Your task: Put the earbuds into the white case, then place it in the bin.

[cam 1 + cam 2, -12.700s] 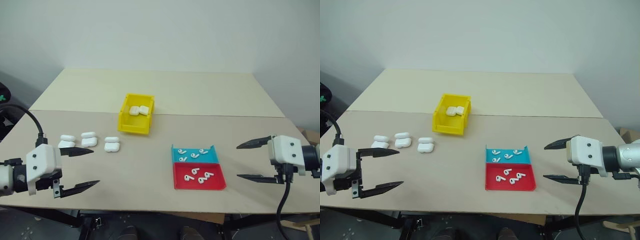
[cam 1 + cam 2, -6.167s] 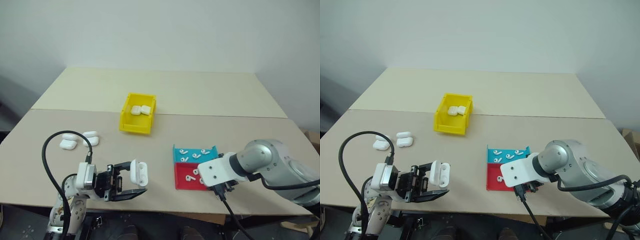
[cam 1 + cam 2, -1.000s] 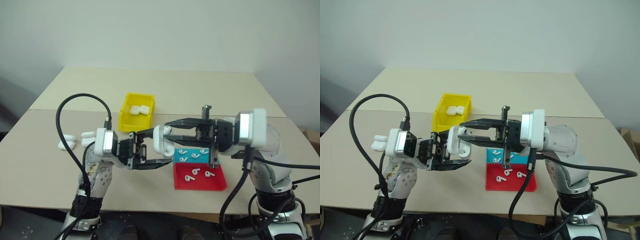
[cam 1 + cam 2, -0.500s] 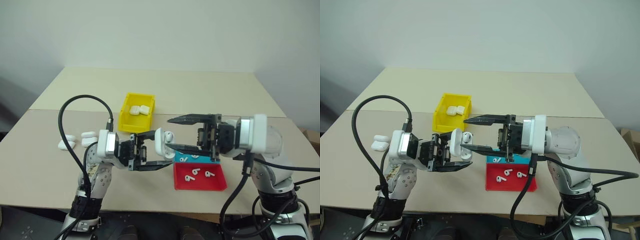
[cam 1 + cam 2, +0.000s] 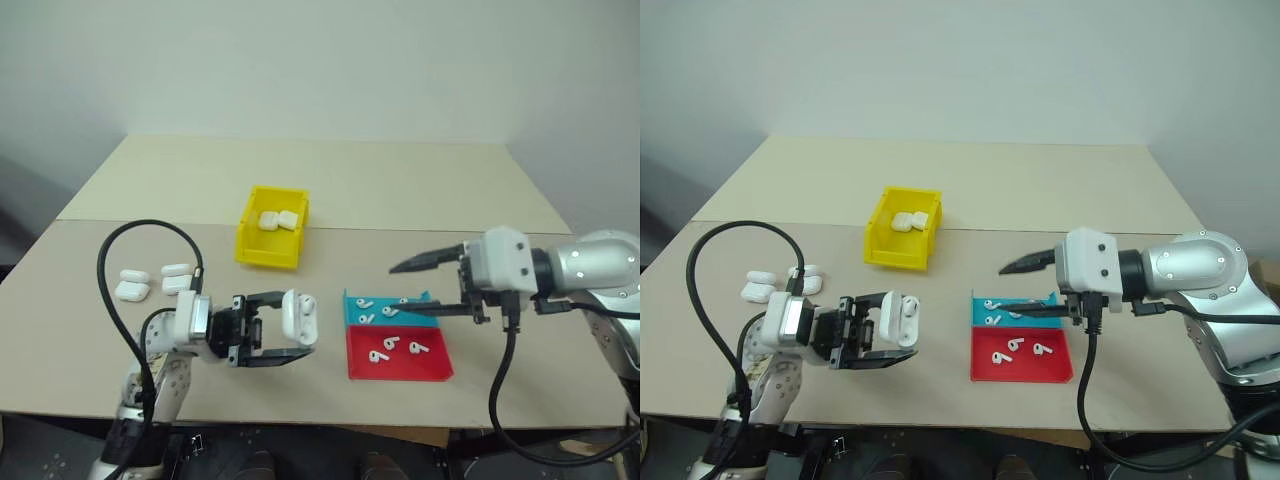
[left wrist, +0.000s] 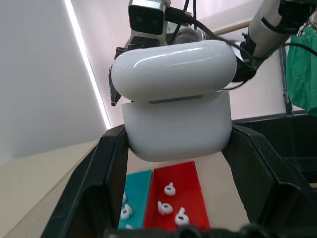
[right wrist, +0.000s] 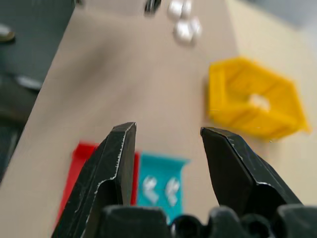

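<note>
We are holding the white case [image 5: 298, 316] in our left gripper [image 5: 290, 328], its two black fingers clamping the case's lower half from either side, low over the near left part of the table [image 5: 400, 180]. In the left wrist view the case [image 6: 174, 99] is sitting upright between the fingers [image 6: 94, 188] with its lid showing only a thin dark seam against the body, but it is open, its lid tipped back. Our right gripper [image 5: 420, 288] is hanging empty above the blue tray [image 5: 350, 300], its fingers spread well apart, one raised and one lying low over the tray; in the right wrist view the two fingertips [image 7: 116, 148] are standing clearly apart with nothing between them. Loose earbuds [image 5: 385, 311] are lying in the blue tray, and more are lying in the red tray [image 5: 440, 372] just in front of it, the two trays touching edge to edge. The bin [image 5: 250, 250] is sitting near the middle of the table, beyond both grippers, with two white cases already resting inside it. Two further spare cases [image 5: 132, 285] are lying grouped on the table's left side, well apart from the bin.
</note>
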Robot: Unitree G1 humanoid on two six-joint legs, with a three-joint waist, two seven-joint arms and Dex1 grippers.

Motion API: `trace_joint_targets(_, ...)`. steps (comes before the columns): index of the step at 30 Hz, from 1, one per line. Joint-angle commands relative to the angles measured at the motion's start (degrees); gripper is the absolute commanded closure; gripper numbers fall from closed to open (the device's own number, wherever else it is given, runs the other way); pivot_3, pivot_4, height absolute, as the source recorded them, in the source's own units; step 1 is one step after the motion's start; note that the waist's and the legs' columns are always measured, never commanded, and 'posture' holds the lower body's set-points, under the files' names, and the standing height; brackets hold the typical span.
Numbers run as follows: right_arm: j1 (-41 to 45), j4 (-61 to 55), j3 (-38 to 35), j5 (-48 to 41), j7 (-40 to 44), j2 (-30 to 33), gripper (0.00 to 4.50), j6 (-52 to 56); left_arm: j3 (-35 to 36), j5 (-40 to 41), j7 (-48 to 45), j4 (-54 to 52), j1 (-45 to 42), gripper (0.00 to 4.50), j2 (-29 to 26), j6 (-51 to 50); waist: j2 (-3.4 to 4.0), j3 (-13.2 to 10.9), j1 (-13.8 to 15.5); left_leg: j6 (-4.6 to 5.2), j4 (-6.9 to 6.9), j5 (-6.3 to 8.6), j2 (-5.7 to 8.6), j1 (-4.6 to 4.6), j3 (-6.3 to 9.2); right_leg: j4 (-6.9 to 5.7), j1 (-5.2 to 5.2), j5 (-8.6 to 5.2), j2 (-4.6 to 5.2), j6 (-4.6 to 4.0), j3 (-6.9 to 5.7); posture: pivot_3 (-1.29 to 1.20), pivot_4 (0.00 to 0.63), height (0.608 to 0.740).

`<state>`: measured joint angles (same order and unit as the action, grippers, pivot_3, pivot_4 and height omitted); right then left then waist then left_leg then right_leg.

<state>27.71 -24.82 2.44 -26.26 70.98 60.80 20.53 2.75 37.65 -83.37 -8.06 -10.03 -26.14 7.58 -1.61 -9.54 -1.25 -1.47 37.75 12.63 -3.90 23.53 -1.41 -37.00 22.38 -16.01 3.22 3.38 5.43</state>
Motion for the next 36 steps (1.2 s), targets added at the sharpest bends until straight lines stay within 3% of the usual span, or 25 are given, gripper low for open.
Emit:
trace_joint_targets(1,-0.6,-2.8,4.0,5.3,2.4,4.4,1.95,2.1,1.8,0.7,-0.4,-2.5,2.9,1.77,-1.4,1.6,0.0,0.0,0.1,0.0,0.0,0.0,-0.01,0.01,0.0,0.0,0.02,0.0,0.0,0.0,0.0,0.0,0.15,0.74)
trace_joint_targets(12,4.4,-8.9,19.6,19.3,1.6,5.5,1.95,15.8,0.9,0.0,4.2,-7.6,6.3,1.77,-0.1,3.1,0.0,0.0,0.4,-0.01,0.01,0.0,0.0,0.13,-0.03,0.0,0.15,-0.01,0.04,0.0,-0.01,0.0,0.15,0.74)
trace_joint_targets(18,6.6,-8.3,27.2,29.3,-0.6,2.6,1.95,20.8,-0.1,-0.5,4.6,-8.2,6.2,1.77,-0.4,3.7,0.01,0.0,0.4,-0.01,0.02,0.0,0.01,0.21,-0.03,-0.01,0.25,-0.01,0.03,0.0,-0.01,0.0,0.15,0.74)
trace_joint_targets(36,7.0,-5.0,30.8,39.1,-0.6,-0.7,1.95,26.3,-0.8,-1.2,4.8,-6.8,5.3,1.77,0.0,5.1,0.01,0.0,0.4,-0.01,0.02,0.0,0.01,0.25,-0.03,-0.02,0.26,0.0,0.03,0.0,-0.01,0.0,0.15,0.74)
